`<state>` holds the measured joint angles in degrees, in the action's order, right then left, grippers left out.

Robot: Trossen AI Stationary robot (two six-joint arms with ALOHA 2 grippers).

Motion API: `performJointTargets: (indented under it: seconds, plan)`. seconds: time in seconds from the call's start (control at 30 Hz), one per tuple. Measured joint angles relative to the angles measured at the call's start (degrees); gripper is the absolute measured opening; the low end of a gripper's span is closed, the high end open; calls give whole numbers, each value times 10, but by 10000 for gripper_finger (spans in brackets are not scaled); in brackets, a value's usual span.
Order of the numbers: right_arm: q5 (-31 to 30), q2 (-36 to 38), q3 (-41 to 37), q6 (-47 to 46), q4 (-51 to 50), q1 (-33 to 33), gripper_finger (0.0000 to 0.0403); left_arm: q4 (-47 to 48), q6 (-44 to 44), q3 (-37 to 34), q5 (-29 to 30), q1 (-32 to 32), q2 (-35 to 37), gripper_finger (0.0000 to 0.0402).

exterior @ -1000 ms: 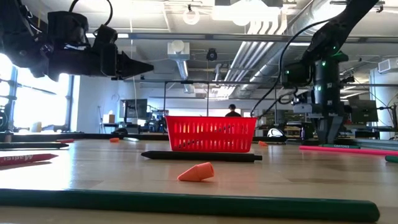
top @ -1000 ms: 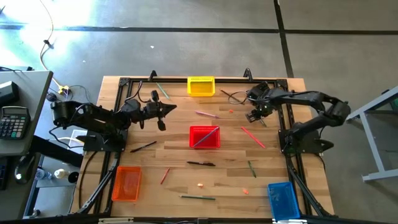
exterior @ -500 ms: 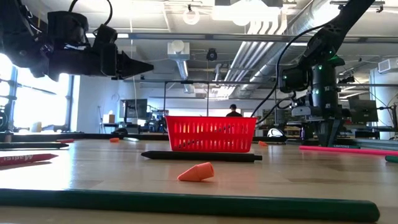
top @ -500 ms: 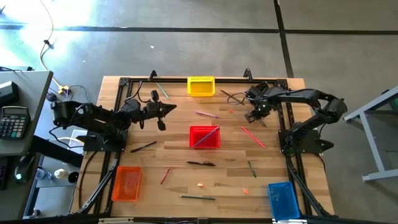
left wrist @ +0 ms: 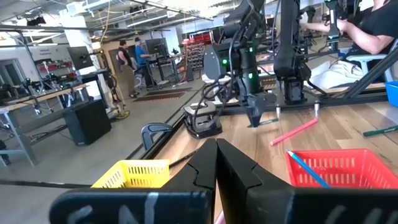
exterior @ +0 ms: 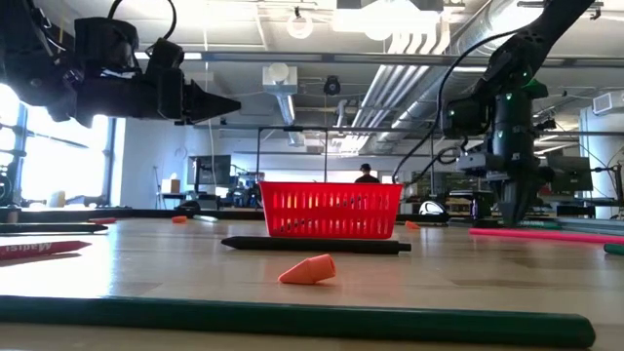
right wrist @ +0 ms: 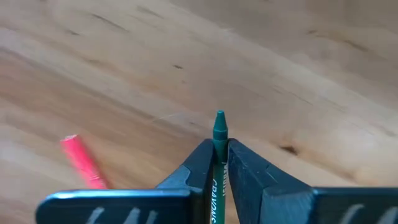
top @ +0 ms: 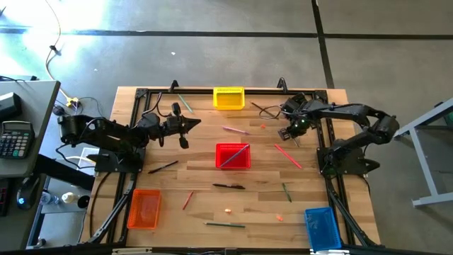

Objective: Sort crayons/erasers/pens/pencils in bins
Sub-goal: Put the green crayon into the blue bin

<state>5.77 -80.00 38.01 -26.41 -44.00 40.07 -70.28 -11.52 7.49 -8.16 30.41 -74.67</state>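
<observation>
My right end effector point(right wrist: 216, 163) pinches a green crayon point(right wrist: 217, 134) just above the table point(right wrist: 298, 68), beside a pink pencil point(right wrist: 82, 160). Farther off, my left end effector point(top: 185, 132) hovers shut near the red bin point(top: 233, 156).

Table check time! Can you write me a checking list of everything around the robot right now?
Surface: wooden table, sticks scattered.
Job's things: red bin in the middle with a pencil inside; yellow bin, orange bin, blue bin; black pen; eraser.
Clutter: calculator and mouse on the side desk.
Pincers: right pincer shut on green stick; left pincer shut, empty, raised.
Cables: black wire near right arm.
Surroundings: workshop, people behind.
</observation>
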Motion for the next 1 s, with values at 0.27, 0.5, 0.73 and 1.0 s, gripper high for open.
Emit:
performJointTargets:
  seconds: [0.27, 0.5, 0.73, 1.0]
  plan:
    - [5, 60, 1, -64, -32, -35, 34, 2, -1, 0, 0, 0, 0, 0]
    - [37, 116, 1, -143, -69, -85, 34, 2, -1, 0, 1, 0, 0, 0]
    - [77, 180, 2, -237, -77, -150, 34, 2, -1, 0, 2, 0, 0, 0]
    - [82, 245, 2, -375, -75, -251, 34, 2, -1, 0, 3, 0, 0, 0]
